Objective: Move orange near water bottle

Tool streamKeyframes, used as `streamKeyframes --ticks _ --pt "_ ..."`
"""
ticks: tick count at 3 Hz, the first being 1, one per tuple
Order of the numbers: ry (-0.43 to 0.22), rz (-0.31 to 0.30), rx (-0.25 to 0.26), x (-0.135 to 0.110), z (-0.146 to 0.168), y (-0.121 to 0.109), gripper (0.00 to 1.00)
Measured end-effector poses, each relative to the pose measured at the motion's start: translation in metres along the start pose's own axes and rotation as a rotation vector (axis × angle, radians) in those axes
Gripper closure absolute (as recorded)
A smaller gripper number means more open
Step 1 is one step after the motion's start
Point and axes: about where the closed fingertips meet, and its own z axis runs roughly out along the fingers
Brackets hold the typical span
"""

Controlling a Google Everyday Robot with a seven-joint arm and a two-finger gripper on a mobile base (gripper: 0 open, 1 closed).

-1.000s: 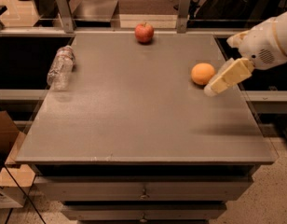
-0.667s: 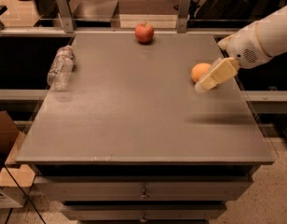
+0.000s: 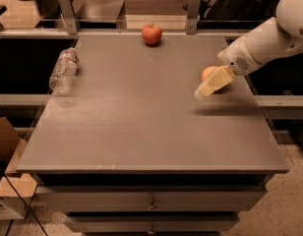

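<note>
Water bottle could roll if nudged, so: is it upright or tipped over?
Tipped: the water bottle lies on its side near the table's left edge. The claw is at the orange.

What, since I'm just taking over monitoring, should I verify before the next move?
1. Is the orange located: ok, on the right side of the table, partly behind the gripper.
2. Is the gripper at the orange: ok, it overlaps it.
3. Is the orange grasped: not yet.
4. Is the water bottle located: ok, lying at the left edge.
5. Is the apple off the route: ok, it sits at the far edge.
</note>
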Motion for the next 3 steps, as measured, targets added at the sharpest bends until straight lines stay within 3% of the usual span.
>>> streamKeyframes --ticks 1,3 --pt "0.025 0.008 -0.037 0.0043 0.0207 -0.0065 0.15" --pt "0.017 -0.006 -0.065 0.0012 0.0226 -0.0095 0.62"
